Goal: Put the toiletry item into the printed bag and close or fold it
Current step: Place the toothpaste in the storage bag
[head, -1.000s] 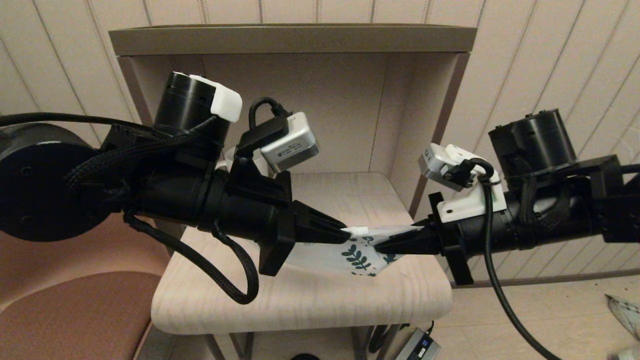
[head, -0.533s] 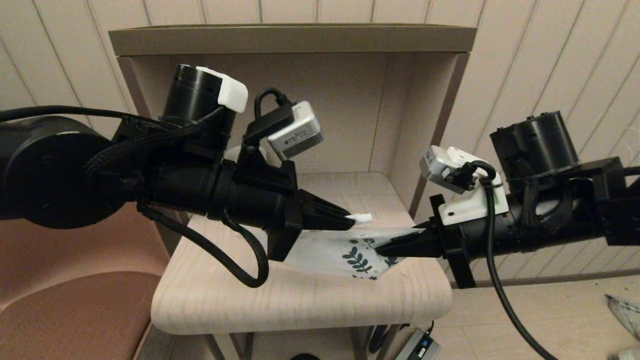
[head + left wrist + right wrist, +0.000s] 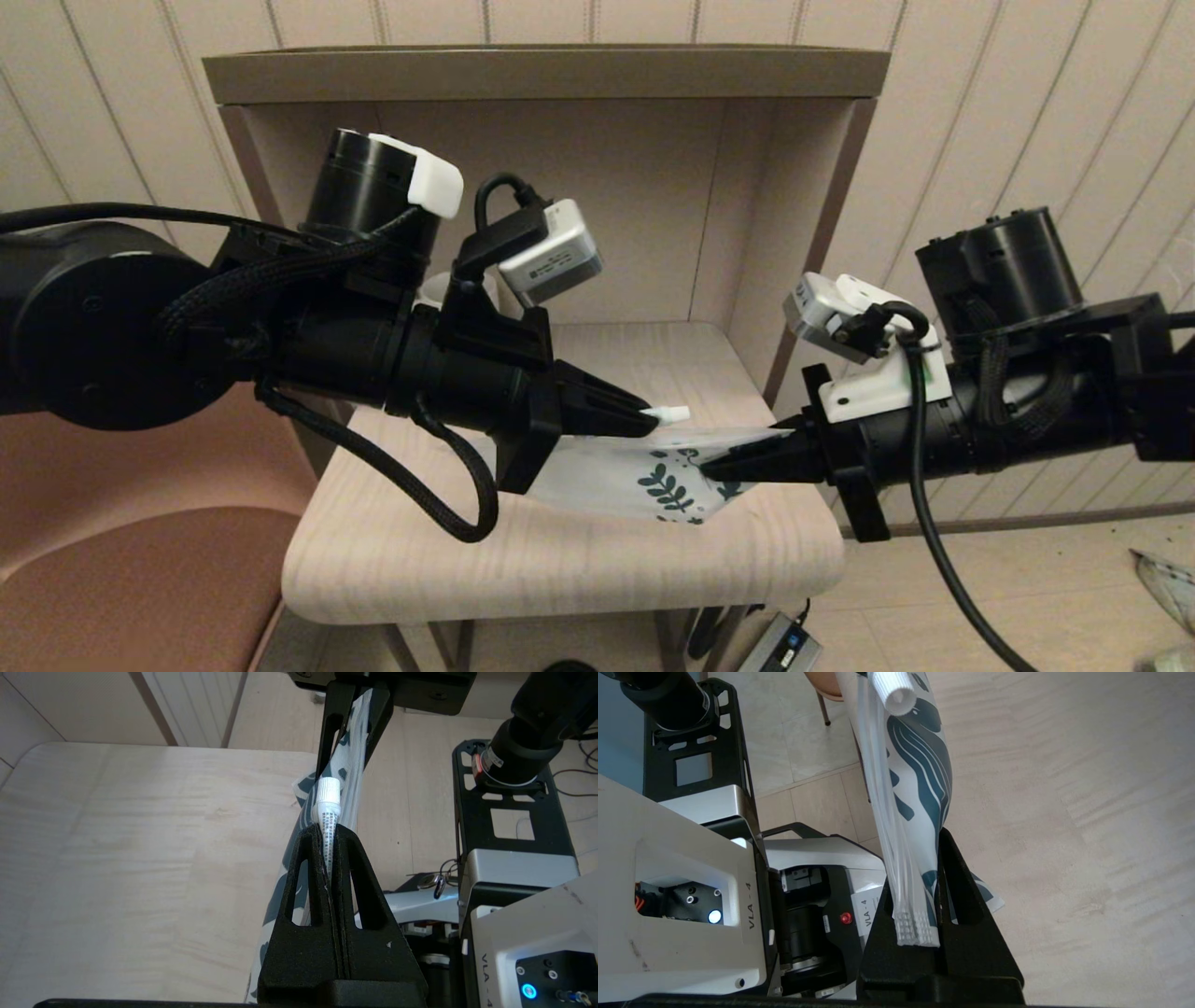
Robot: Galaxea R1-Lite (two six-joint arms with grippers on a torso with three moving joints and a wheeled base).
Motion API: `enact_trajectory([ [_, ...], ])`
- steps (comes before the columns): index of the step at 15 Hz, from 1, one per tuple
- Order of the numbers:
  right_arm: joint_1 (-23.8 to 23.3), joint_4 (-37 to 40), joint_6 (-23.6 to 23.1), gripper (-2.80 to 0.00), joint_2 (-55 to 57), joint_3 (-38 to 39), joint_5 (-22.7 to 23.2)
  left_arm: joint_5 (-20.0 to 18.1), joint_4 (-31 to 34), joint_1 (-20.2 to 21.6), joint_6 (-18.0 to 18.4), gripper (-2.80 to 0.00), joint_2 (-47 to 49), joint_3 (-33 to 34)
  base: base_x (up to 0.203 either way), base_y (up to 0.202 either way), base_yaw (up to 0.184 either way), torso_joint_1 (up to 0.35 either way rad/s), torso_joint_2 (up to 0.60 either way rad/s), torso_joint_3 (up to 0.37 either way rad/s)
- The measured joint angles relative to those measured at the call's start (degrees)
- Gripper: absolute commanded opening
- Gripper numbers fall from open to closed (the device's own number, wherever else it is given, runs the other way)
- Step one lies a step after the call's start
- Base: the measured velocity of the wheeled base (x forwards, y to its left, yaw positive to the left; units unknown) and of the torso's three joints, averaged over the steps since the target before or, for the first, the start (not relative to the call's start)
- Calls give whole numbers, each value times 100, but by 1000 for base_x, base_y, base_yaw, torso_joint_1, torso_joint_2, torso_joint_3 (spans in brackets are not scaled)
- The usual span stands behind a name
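Note:
My left gripper (image 3: 644, 422) is shut on the toiletry item (image 3: 672, 413), a slim white tube whose cap end (image 3: 328, 792) sticks out past the fingertips. It hovers just above the zip edge of the printed bag (image 3: 644, 476), a white pouch with teal leaf prints. My right gripper (image 3: 714, 464) is shut on the bag's corner and holds that end lifted off the shelf; the ribbed zip strip (image 3: 915, 926) lies across its fingers. In the right wrist view the tube's cap (image 3: 896, 693) shows at the bag's far end. The bag's other end rests on the shelf.
The wooden shelf board (image 3: 560, 560) sits inside an open cabinet with a back wall and a right side panel (image 3: 794, 252). A white mug (image 3: 439, 291) is partly hidden behind my left arm. A brown seat (image 3: 140, 588) stands to the left.
My left gripper still holds the tube by the bag's edge. The right gripper stays holding the bag's corner.

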Motion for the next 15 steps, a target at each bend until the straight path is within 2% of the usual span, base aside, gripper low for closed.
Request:
enact_trajectory([
  [15,-27,-18,0,-280,52,-11,0,0,-24,2,19,-280,30,138,0,0,0,0,0,0],
])
